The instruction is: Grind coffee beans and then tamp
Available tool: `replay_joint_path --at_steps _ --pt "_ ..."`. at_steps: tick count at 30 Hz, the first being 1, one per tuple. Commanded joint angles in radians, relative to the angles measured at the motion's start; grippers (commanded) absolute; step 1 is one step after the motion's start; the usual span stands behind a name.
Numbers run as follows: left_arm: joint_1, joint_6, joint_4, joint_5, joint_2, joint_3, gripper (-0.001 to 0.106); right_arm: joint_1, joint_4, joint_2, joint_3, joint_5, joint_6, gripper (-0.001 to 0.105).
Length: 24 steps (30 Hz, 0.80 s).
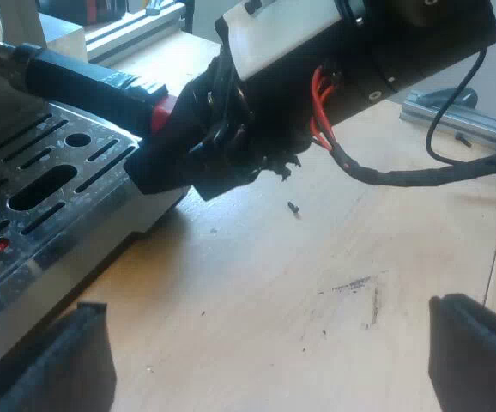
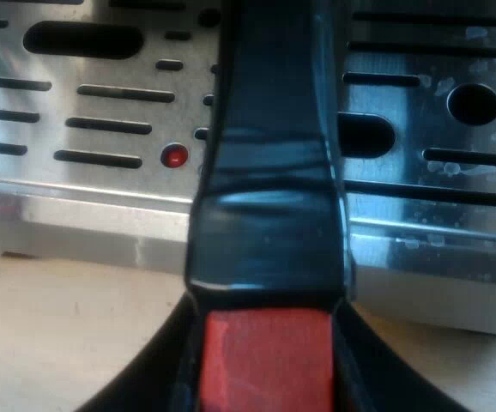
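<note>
The holder's dark handle [image 1: 85,77] reaches out over the espresso machine's slotted metal drip tray [image 1: 51,197], and its red end [image 1: 163,113] sits inside my right gripper [image 1: 179,129]. In the right wrist view the handle [image 2: 269,154] runs over the drip tray [image 2: 428,197], and my right gripper [image 2: 265,369] is shut on its red end [image 2: 265,360], with a black finger [image 2: 145,386] on either side. My left gripper [image 1: 267,307] hangs open over the bare wooden table, beside the tray and apart from the handle, with nothing between its fingers.
A small red button [image 2: 174,157] sits among the tray's slots. The wooden table [image 1: 299,283] carries a small dark screw [image 1: 293,208] and a few dark scuffs. Aluminium rails [image 1: 462,116] border the table beyond the right arm.
</note>
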Motion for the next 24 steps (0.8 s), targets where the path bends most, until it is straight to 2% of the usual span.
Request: replay_joint_path --at_steps 1,7,13,15,24 --pt "-0.008 -0.002 -0.02 0.013 0.002 -0.002 0.077 0.019 -0.014 -0.023 -0.007 -0.04 -0.014 0.0" --pt "-0.008 -0.002 -0.02 0.013 0.002 -0.002 0.077 0.066 0.032 -0.072 -0.007 0.011 -0.014 0.0" --pt "-0.008 -0.002 -0.02 0.013 0.002 -0.002 0.077 0.121 0.145 -0.107 -0.007 0.074 0.018 0.0" --pt "-0.008 -0.002 -0.02 0.013 0.002 -0.002 0.077 0.142 0.178 -0.121 -0.007 0.109 0.048 0.0" --pt "-0.008 -0.002 -0.02 0.013 0.002 -0.002 0.077 0.218 0.318 -0.189 -0.007 0.131 0.08 0.0"
